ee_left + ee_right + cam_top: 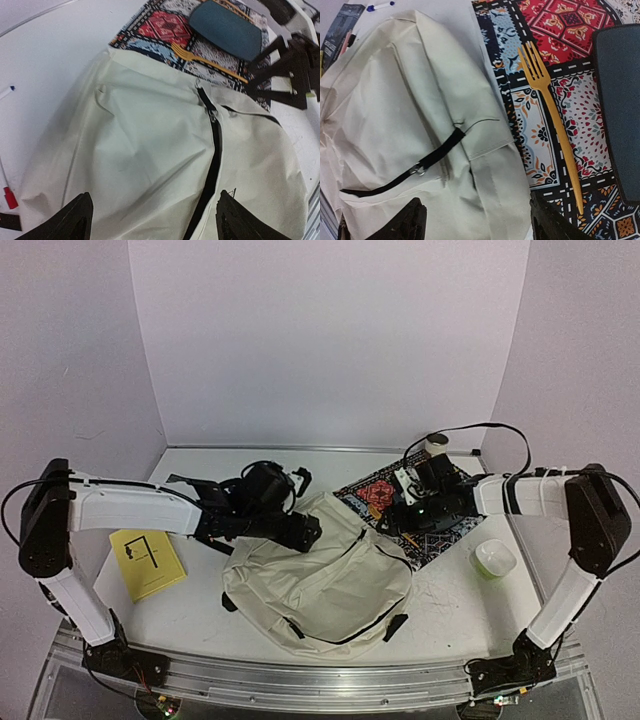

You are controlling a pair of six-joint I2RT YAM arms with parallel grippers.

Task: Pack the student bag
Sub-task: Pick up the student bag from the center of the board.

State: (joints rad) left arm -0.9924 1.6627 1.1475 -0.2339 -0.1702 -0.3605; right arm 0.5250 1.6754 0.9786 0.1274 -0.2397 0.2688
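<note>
The student bag (pixel 330 590) is a cream fabric backpack lying flat in the middle of the table, with its top corner overlapping a patterned mat (pixel 372 496). My left gripper (pixel 305 530) hovers open over the bag's upper left. In its wrist view the bag (pixel 140 150) fills the frame, and its black zipper (pixel 215 150) runs just inside the right finger (pixel 240 220). My right gripper (pixel 392 522) hangs open over the bag's top right corner (pixel 420 100), near a black zipper pull strap (pixel 435 155). Neither gripper holds anything.
On the mat (pixel 540 115) lie a yellow fork (pixel 555 115) and a dark teal flat item (pixel 620 110). A yellow booklet (pixel 147 562) lies at the left and a green-and-white container (pixel 494 558) at the right. Pens (pixel 7 91) and a red marker (pixel 10 197) lie beside the bag.
</note>
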